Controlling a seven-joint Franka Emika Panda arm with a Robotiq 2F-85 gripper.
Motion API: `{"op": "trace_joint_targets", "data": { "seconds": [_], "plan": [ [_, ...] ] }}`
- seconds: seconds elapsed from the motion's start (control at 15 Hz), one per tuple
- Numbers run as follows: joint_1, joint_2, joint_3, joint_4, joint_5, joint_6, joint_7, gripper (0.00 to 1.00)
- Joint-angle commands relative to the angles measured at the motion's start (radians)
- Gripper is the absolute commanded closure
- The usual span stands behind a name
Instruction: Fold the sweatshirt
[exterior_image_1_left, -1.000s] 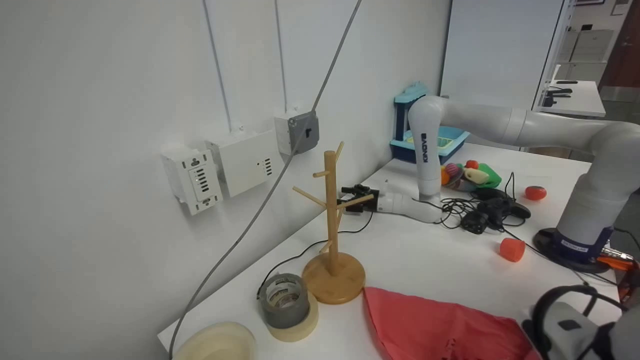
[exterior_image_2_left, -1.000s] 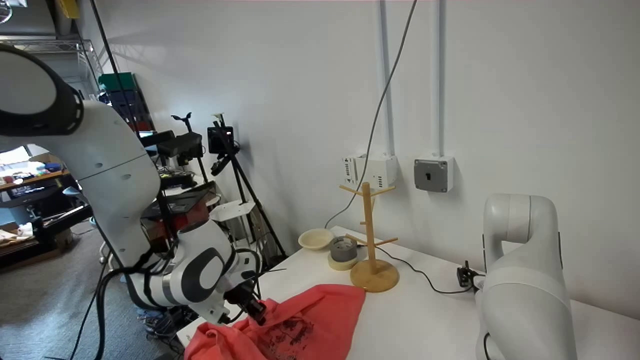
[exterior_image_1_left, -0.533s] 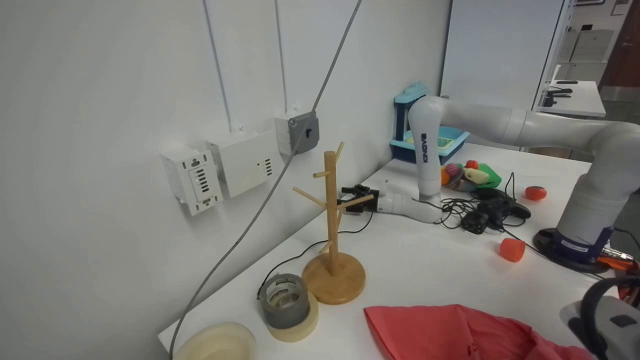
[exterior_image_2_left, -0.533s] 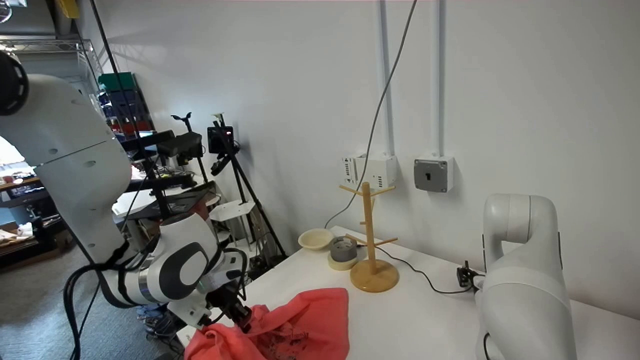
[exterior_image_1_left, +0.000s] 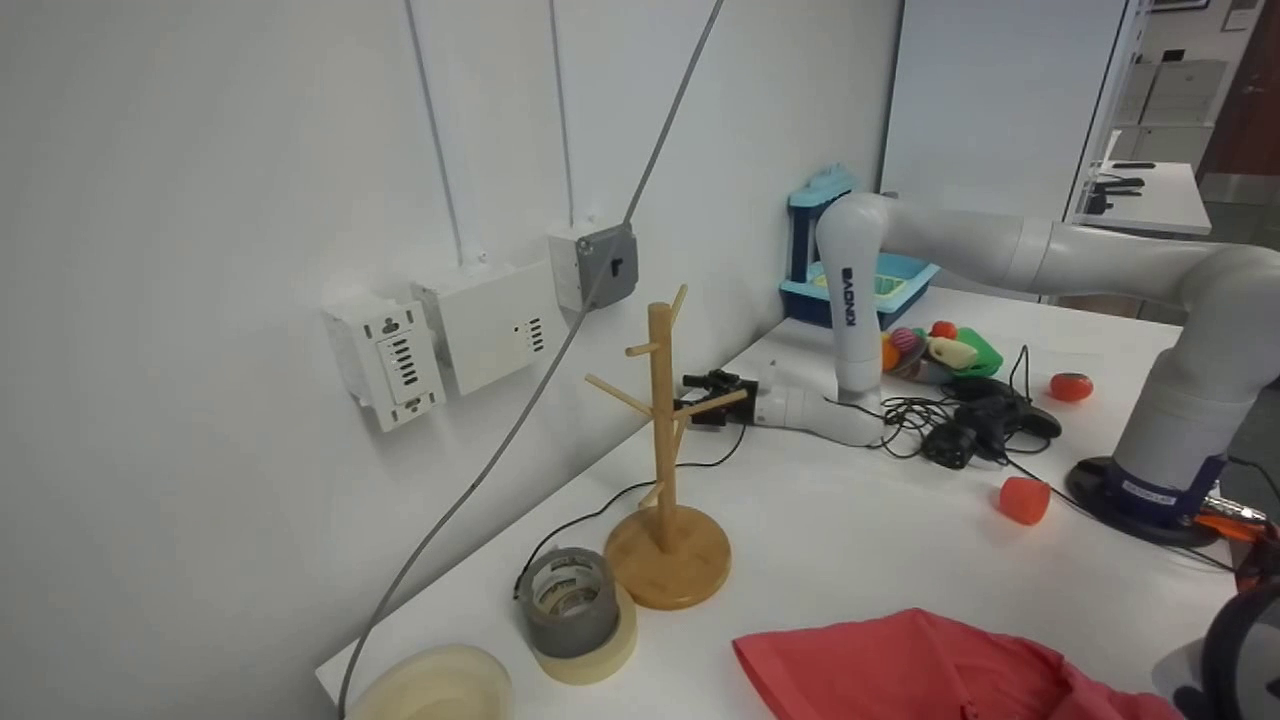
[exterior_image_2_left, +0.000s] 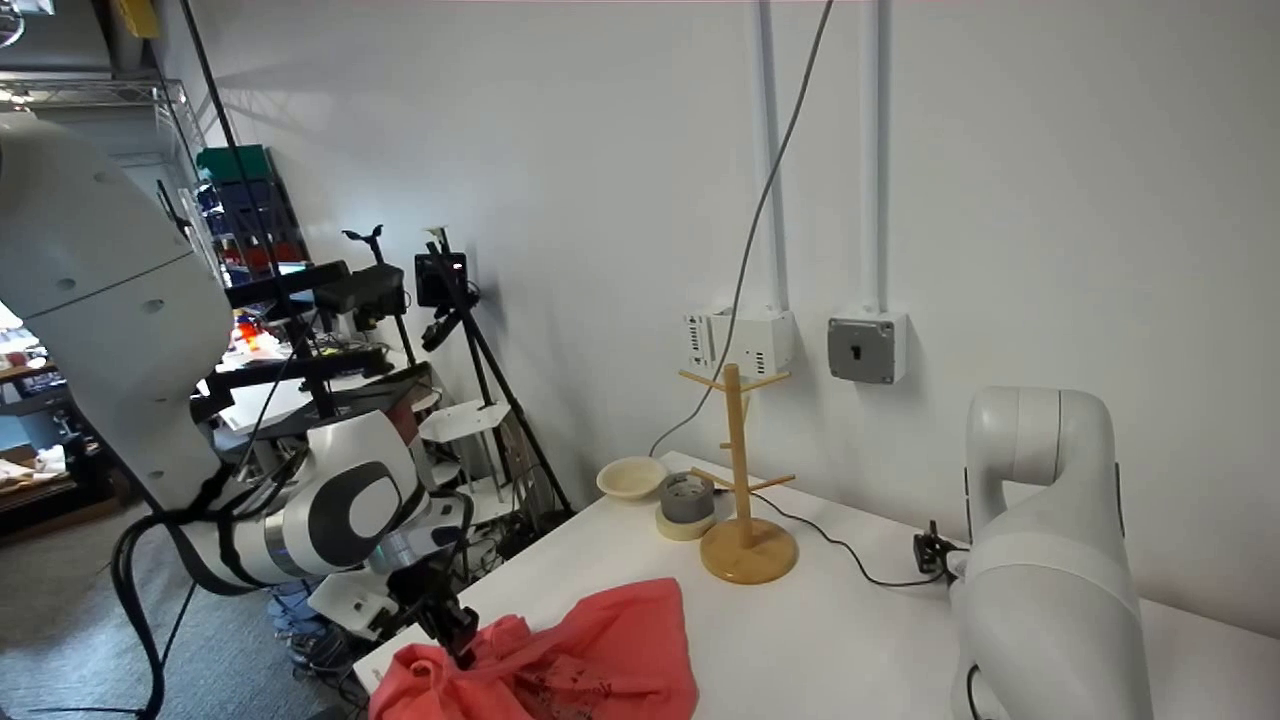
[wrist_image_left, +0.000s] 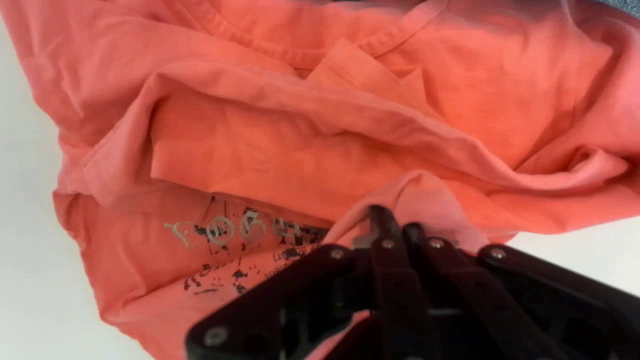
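On the white tabletop (exterior_image_2_left: 840, 640), the sweatshirt (exterior_image_2_left: 600, 650) lies rumpled and partly doubled over itself, one corner near the base of the wooden stand (exterior_image_1_left: 665, 450) but not touching it. The fingers (wrist_image_left: 392, 260) are pressed together on a raised peak of its cloth, just beside the dark print (wrist_image_left: 250, 227); they hide the root of the pinch, so whether it takes one layer or two is hard to say. The step in hand looks like drawing a flap across to make a fold, and that fold is far from square. Doing it well calls for a low, slow path, so that the flap rolls over rather than sliding the whole garment along. The pinched edge should be laid flat before it is let go, with the fingers then leaving straight upward so that no cloth clings. The long ridge (wrist_image_left: 280, 95) between the neckline (wrist_image_left: 300, 57) and the print deserves flattening before more cloth covers it, since it would probably bulge underneath.
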Motion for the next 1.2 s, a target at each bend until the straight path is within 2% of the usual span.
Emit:
{"op": "trace_joint_targets", "data": {
  "seconds": [0.0, 0.07, 0.27, 0.33, 0.4, 0.6, 1.0, 1.13],
  "plan": [
    [-0.084, 0.001, 0.168, 0.0, 0.18, -0.047, -0.106, 0.99],
    [-0.146, 0.022, 0.264, 0.001, 0.239, -0.035, -0.126, 0.99],
    [-0.308, 0.021, 0.478, 0.0, 0.453, -0.058, -0.294, 0.99],
    [-0.346, 0.024, 0.516, -0.001, 0.481, -0.069, -0.309, 0.82],
    [-0.386, 0.027, 0.55, -0.001, 0.499, -0.07, -0.326, 0.7],
    [-0.448, 0.032, 0.562, -0.001, 0.435, -0.09, -0.279, 0.47],
    [-0.535, 0.02, 0.577, -0.001, 0.436, -0.106, -0.314, 0.04],
    [-0.555, 0.012, 0.584, 0.0, 0.442, -0.121, -0.327, 0.0]
  ]
}}
